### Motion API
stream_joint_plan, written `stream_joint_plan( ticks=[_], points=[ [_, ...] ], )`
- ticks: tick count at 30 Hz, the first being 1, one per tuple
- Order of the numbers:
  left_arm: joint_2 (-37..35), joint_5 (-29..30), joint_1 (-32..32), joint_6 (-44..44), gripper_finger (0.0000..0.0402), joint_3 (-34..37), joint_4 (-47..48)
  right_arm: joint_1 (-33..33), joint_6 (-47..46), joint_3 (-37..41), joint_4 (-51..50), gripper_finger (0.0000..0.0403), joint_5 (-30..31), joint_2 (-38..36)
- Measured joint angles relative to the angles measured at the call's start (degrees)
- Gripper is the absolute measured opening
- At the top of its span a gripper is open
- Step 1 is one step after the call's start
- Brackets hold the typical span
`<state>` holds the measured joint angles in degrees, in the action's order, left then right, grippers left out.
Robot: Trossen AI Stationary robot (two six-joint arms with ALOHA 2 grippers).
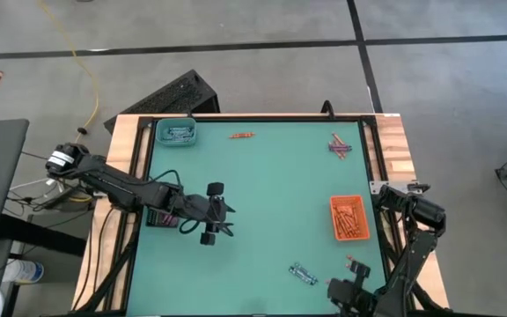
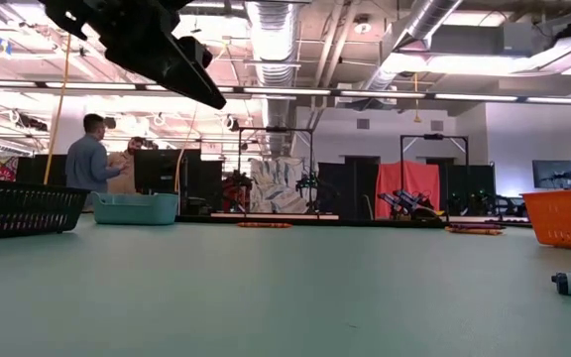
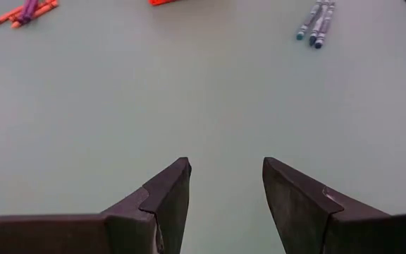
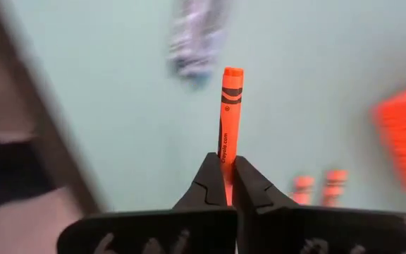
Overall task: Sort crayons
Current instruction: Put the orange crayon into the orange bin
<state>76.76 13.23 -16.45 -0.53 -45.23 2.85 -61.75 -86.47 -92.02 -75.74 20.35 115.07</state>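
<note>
On a smooth, matte teal-green table [image 1: 262,194] edged in pale wood, two dark jointed arms reach in from opposite sides. At the near right corner, the right gripper [image 4: 225,185] pinches one orange crayon [image 4: 228,116] between its two wedge-shaped fingers, which are pressed tight on the paper-wrapped stick; the crayon juts straight out past the tips, its black-banded end showing. Two more orange crayons [image 4: 318,187] lie blurred on the table just beyond it. The left gripper [image 3: 225,185] hovers over bare table left of centre, its two angular black fingers spread wide with nothing between them. Three small rectangular trays are present: an orange tray [image 1: 349,217] with latticed plastic walls on the right, holding a loose heap of orange crayons; a teal tray [image 1: 176,133] at the far left corner with a few pale sticks inside; and a black tray [image 2: 23,209] with mesh sides at the left edge, mostly hidden beneath the left arm from above. Loose crayons lie in three small groups: a short orange cluster [image 1: 241,135] near the far edge, a mixed purple and orange cluster [image 1: 339,145] toward the far right corner, and three teal, blue and purple-grey crayons [image 1: 302,274] near the front. Beyond the table, a person [image 2: 90,154] stands in the workshop
</note>
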Motion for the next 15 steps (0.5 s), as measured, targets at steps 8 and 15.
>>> stream_joint_plan(
  ticks=[8,15],
  points=[
    [0.23,0.12,-2.33,-1.07,0.0169,0.67,-2.83,4.08,-4.50,-0.56,-12.76,0.0000,4.03,-0.04],
    [0.26,-0.88,-3.55,-0.84,0.0169,3.24,-8.73,10.42,-1.58,1.48,-14.24,0.0000,6.96,-3.06]
  ],
)
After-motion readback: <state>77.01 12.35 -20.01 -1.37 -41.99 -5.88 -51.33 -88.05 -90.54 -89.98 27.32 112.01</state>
